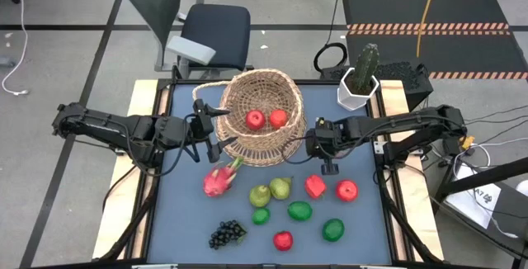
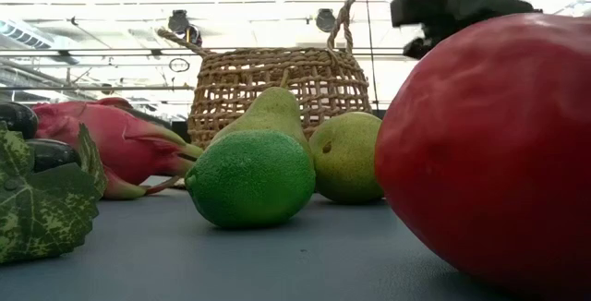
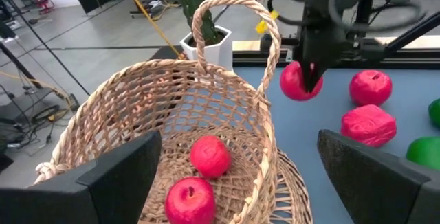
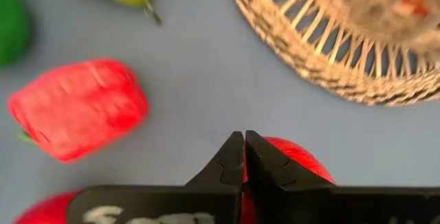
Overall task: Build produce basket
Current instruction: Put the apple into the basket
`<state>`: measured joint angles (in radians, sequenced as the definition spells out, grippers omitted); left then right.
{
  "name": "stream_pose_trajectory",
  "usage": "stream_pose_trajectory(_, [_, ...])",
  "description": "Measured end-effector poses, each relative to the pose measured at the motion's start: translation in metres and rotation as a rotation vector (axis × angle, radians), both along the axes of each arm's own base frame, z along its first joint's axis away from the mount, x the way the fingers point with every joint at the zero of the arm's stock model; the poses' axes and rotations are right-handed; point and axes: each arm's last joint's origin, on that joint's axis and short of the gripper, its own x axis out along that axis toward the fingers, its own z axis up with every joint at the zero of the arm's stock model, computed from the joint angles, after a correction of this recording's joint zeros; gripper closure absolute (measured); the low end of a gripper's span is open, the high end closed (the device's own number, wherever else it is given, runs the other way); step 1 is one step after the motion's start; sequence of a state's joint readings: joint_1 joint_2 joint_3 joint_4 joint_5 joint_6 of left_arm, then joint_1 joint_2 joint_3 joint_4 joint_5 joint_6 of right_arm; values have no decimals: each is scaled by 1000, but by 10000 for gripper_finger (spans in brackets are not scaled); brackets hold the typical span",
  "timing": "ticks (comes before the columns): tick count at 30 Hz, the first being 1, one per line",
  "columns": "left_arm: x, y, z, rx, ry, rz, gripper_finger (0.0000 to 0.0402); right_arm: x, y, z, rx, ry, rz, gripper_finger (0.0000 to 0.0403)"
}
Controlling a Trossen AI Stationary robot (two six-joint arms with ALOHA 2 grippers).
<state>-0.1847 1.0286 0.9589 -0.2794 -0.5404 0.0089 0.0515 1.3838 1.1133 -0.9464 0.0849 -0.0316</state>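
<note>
Risked dropping the round red apple (image 3: 295, 86), stem-pinched in the closed right gripper (image 4: 244, 138), short of the adjacent tan wicker basket (image 3: 137, 107), with the left gripper (image 3: 240, 176) wide, empty.

We see the woven wicker basket (image 1: 262, 116) standing upright on the far middle of the table, two red apples (image 1: 266, 120) inside. The other fruit (image 1: 285, 207) lies scattered nearer us: dragon fruit, pears, limes, grapes.
</note>
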Motion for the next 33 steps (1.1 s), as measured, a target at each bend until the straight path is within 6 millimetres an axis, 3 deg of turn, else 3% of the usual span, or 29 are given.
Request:
stream_pose_trajectory(7, [1,-1,-2,127,65,-46,11,5,14,22,47,-166,-32,403])
stream_pose_trajectory(15, [28,-18,-21,249,151,-145,7,2,31,55,39,-484,-52,403])
stream_pose_trajectory(20, [46,-26,-24,225,68,-218,4,3,43,73,52,-658,-1,403])
stream_pose_trajectory(26, [55,-34,-24,225,2,-234,2,9,53,86,65,-817,60,403])
stream_pose_trajectory(33, [59,-34,-11,371,-98,-231,2,14,58,98,14,-952,96,403])
